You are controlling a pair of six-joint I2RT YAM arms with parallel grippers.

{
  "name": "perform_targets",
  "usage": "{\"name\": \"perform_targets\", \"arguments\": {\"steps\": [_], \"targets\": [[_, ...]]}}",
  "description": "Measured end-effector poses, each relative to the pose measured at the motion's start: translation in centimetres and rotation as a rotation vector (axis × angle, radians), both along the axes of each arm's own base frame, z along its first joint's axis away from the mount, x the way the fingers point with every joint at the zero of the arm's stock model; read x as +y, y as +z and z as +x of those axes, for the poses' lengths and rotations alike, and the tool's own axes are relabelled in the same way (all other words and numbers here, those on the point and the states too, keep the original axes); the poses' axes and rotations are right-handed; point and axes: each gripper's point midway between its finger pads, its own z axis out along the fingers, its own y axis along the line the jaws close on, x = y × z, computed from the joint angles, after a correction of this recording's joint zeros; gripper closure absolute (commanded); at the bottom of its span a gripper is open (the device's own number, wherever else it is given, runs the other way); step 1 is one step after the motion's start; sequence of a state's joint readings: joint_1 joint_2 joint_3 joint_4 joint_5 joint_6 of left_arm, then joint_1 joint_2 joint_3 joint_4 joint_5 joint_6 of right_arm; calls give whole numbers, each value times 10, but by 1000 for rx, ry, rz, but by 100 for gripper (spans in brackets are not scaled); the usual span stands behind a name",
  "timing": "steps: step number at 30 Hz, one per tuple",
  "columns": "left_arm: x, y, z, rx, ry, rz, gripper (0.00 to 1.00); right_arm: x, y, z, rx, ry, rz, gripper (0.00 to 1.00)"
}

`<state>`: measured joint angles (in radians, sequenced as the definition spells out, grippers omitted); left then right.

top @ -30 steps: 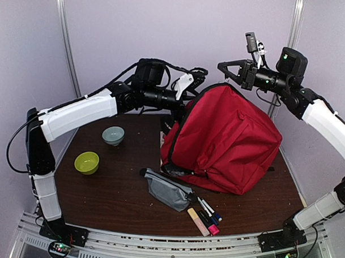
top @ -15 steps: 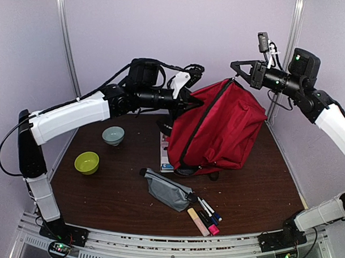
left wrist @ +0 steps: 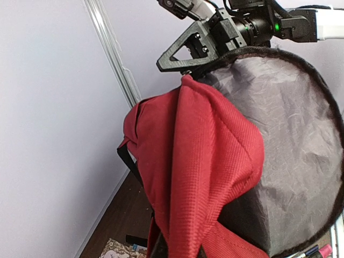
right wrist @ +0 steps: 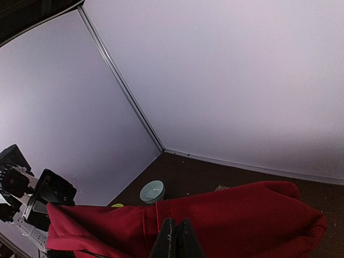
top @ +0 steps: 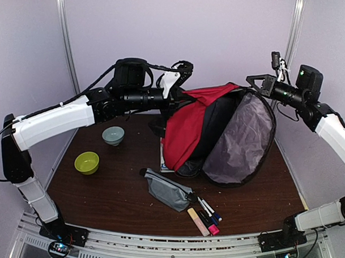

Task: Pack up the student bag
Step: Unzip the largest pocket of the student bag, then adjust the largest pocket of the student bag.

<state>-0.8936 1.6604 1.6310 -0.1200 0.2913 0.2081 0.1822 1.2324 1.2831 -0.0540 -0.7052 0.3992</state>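
The student bag [top: 187, 126], red with black zippers, stands at the back middle of the table, its mouth pulled wide. Its grey lining [top: 240, 140] faces the camera on the right. My left gripper [top: 181, 97] is shut on the red rim at the bag's upper left. In the left wrist view red fabric [left wrist: 204, 161] covers its fingers. My right gripper [top: 249, 81] holds the top of the grey-lined flap. Its fingers [right wrist: 174, 236] are pressed together against the red cloth [right wrist: 242, 226].
A grey zip pouch [top: 167, 189] lies in front of the bag, with markers and a highlighter [top: 206, 215] beside it. A blue-grey bowl [top: 113, 135] and a green bowl [top: 87, 162] sit at the left. A book [top: 162, 157] lies partly under the bag.
The left gripper closed on the red rim and drew left. The right gripper moved right with the flap. The bag went from shut to wide open, grey lining showing.
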Motion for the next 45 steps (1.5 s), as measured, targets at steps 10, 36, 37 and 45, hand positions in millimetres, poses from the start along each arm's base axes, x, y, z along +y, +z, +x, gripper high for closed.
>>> {"name": "perform_targets", "arguments": {"steps": [10,36,37,45], "targets": [[1,-2,4,48,33,-14,100,5,-24,16,98,66,55,85],[51,35,90,103,397,-175,100,68,-131,-134,13,211,-56,0],[51,35,90,103,398,-177,100,68,-136,-133,12,193,-68,0],[51,35,90,104,398,-178,100,87,-219,-119,148,156,-222,57]]}}
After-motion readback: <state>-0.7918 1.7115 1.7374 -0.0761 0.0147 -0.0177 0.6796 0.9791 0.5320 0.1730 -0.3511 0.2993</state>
